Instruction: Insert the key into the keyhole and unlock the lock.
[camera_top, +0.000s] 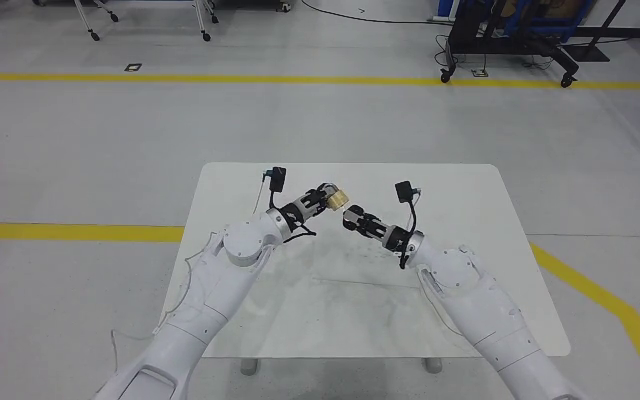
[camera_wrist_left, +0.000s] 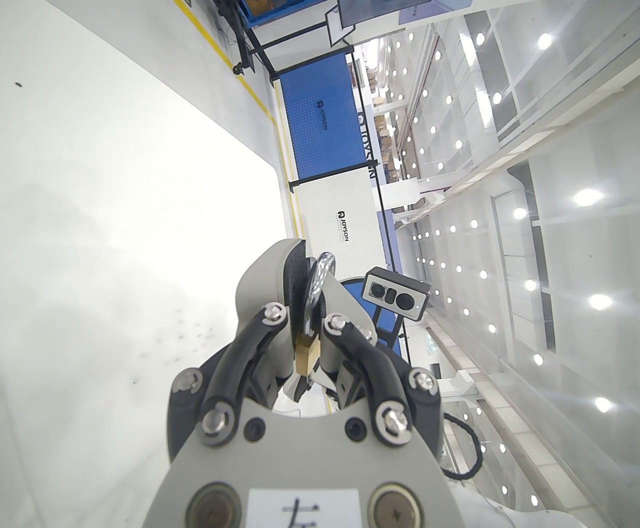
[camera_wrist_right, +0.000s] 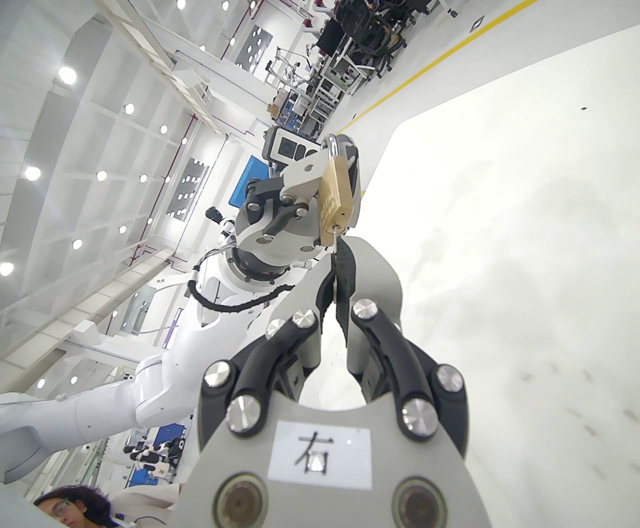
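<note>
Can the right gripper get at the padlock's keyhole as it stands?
Likely yes: the left gripper holds the padlock with its keyhole facing the right gripper, whose shut tips sit right at it, nothing between.

White table (camera_top: 480, 200), yellow floor line (camera_top: 100, 77)

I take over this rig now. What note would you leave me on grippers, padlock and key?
Left gripper: shut on the brass padlock, above the white table, keyhole toward the right gripper.
Right gripper: shut, apparently on the key; a silver tip shows at the keyhole.
Done: both picked up, key at the keyhole.
To do: seat the key fully, turn it, see the shackle open.
</note>
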